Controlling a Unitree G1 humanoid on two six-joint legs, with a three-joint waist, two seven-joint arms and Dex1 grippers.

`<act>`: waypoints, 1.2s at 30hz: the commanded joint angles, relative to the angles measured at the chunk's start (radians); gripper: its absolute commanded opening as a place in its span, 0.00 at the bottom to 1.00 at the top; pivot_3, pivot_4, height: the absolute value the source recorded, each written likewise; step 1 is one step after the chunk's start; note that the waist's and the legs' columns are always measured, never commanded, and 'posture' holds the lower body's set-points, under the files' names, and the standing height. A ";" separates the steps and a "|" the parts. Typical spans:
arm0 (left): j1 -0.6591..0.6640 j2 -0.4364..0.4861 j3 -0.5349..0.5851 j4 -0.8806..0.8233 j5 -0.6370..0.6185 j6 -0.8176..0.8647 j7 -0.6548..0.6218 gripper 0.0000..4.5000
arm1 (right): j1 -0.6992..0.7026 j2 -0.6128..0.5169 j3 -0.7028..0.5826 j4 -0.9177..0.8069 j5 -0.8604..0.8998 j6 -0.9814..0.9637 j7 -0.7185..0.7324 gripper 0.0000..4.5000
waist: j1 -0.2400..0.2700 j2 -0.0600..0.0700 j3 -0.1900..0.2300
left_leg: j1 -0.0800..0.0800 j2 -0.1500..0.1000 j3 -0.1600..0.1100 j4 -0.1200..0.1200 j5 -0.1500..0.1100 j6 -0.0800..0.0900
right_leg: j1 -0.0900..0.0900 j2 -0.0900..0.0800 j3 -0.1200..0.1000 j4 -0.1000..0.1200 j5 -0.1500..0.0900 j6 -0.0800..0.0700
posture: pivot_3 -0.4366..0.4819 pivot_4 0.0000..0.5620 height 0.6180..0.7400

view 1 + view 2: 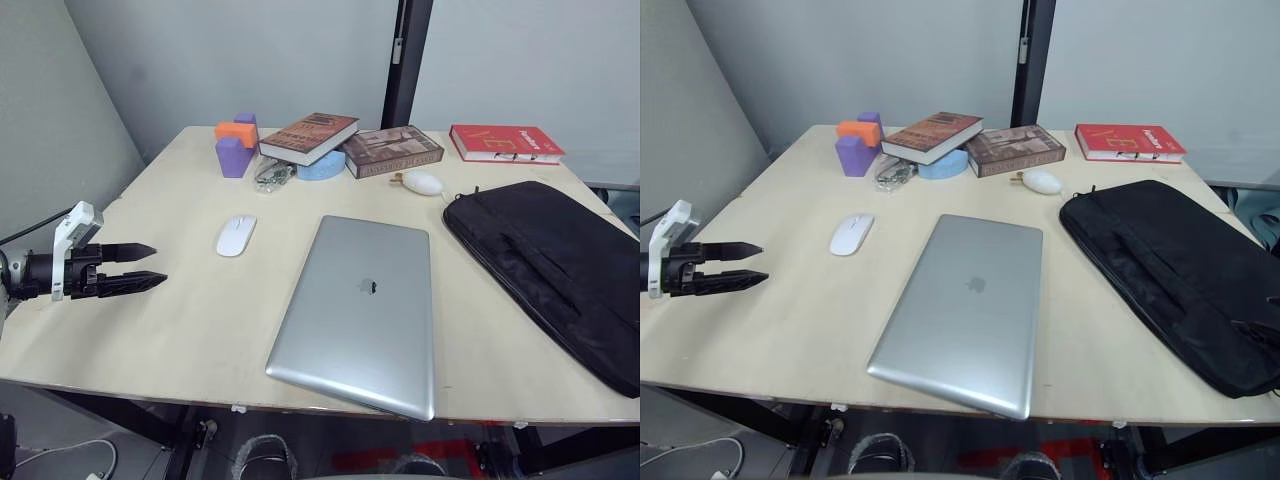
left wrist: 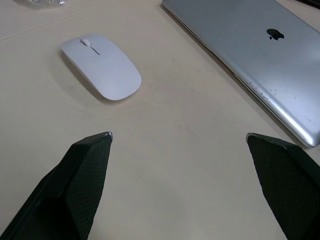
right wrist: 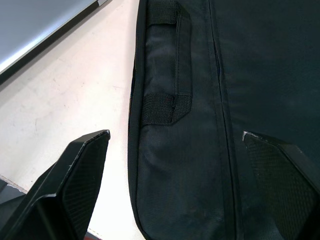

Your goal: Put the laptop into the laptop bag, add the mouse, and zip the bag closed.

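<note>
Laptop first: one thin silver metal laptop (image 1: 358, 312), lid shut, lies flat at the near middle of the pale wooden table (image 1: 180, 330), its long axis running from the near edge away, leaning slightly right; a near corner overhangs the table edge. The left gripper (image 1: 148, 266) hovers over the table's left side, fingers spread and empty, aimed toward the one flat white oval mouse (image 1: 236, 235) lying farther in, left of the laptop. To the right lies one flat black fabric laptop bag (image 1: 550, 270), long axis slanting near-right, its near end cut off (zip state unclear). The right gripper (image 3: 175, 137) hangs open above its strap handle (image 3: 167, 60). Farther back stand three books (image 1: 390, 150) and two purple blocks (image 1: 236, 150).
</note>
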 commanded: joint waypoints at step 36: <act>-0.319 -0.358 -0.234 -0.023 -0.083 0.583 0.070 1.00 | -0.297 0.146 0.327 -0.453 0.320 0.294 -0.291 0.99 | 0.013 0.001 0.000 | 0.006 -0.001 0.002 0.004 0.001 0.001 | 0.003 0.000 0.004 0.008 0.000 0.000 | 0.48 0.27 1.00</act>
